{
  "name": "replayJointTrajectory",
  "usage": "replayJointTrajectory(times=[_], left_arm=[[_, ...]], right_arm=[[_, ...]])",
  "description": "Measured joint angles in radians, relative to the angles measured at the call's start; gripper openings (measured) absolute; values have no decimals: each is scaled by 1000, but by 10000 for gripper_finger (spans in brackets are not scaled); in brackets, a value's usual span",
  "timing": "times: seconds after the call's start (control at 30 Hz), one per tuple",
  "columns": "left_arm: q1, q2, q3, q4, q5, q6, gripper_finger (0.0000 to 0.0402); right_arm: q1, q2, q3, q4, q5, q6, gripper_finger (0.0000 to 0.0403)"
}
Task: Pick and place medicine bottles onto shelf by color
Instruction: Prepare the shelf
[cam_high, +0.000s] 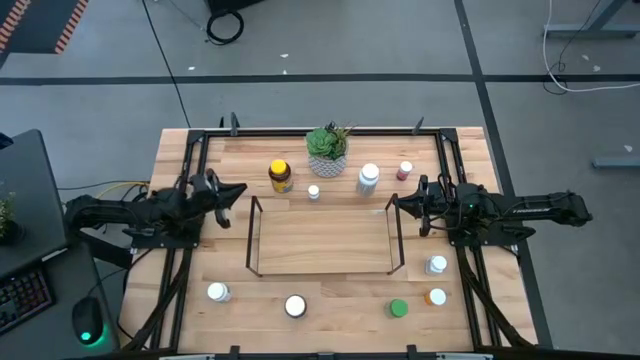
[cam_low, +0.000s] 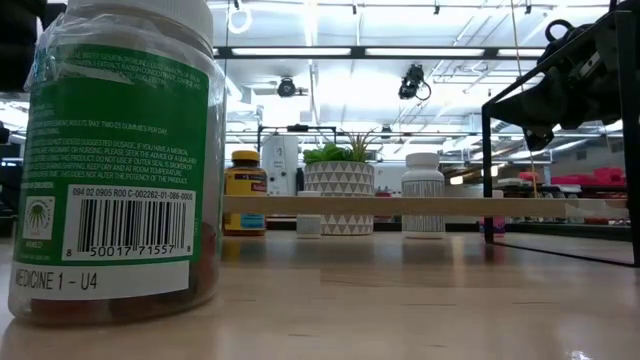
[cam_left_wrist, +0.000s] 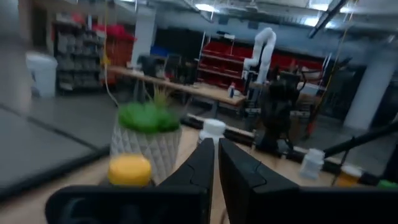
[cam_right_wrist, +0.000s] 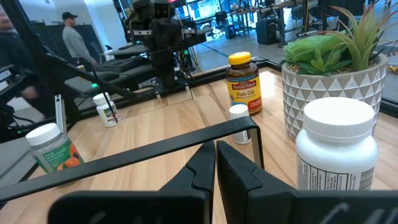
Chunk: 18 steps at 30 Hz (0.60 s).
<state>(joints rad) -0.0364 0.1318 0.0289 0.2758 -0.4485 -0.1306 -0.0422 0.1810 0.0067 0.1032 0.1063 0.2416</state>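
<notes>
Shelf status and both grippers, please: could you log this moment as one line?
shelf: no bottles | left gripper: shut, left of shelf | right gripper: shut, right of shelf

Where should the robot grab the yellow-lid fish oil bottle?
Probably around the amber body, just under the yellow cap, coming from the side. The fish oil bottle stands upright, round and narrow, so the left gripper, nearest it, could close its fingers across it.
</notes>
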Motion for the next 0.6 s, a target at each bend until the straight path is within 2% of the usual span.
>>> replayJointTrajectory(times=[0.13,0.23,0.43,0.6], left_arm=[[0,44,133,-8,0,168,32],[0,129,267,-117,-2,222,37],[0,335,507,-360,-16,217,39],[0,458,606,-355,-15,165,33]], right_arm=[[0,0,0,0,0,0,23],[0,0,0,0,0,0,23],[0,0,0,0,0,0,23],[-1,5,0,35,28,-32,23]])
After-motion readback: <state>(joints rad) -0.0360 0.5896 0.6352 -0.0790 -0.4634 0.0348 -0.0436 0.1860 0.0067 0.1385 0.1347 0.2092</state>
